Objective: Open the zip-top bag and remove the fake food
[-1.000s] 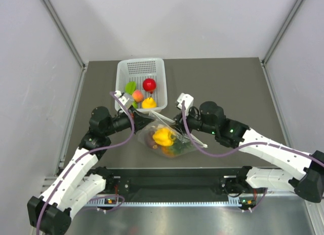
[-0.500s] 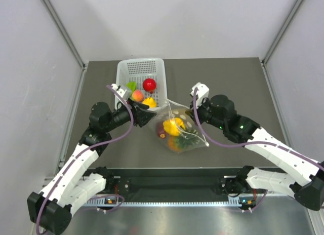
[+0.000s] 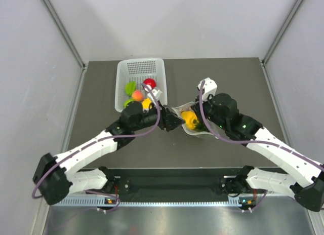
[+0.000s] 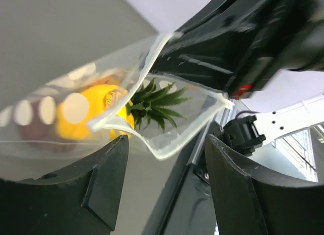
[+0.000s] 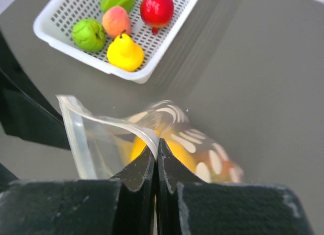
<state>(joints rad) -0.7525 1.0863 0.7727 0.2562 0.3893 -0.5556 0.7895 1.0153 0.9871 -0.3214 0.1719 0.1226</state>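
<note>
- as both arms stretch in from the near edge, they meet over the middle of the table [image 3: 228, 78], right at the bag [image 3: 192, 129].
- left gripper [image 3: 174, 122] comes in from the left side, fingers [image 4: 109, 179] spread wide apart; the bag's loose lip dangles in the gap and neither pad clearly touches it.
- right gripper [image 3: 195, 120] sits opposite, fingers [image 5: 136, 174] squeezed together and pinching one lip of the bag's mouth.
- the mouth gapes open between the two grippers; can't tell whether the bag's bottom rests on the table.
- inside: a yellow pepper [image 3: 189, 118] in the middle and a green pineapple top [image 4: 152, 106] just by the opening, with a dark piece [image 4: 35, 133] blurred behind the white dots.
- further back and to the left, a white basket [image 3: 124, 75] sits on the table, near the bag but apart from it.
- in it, front to back: yellow pear [image 5: 124, 52], green fruit [image 5: 88, 35], peach [image 5: 116, 21], red apple [image 5: 157, 8].
</note>
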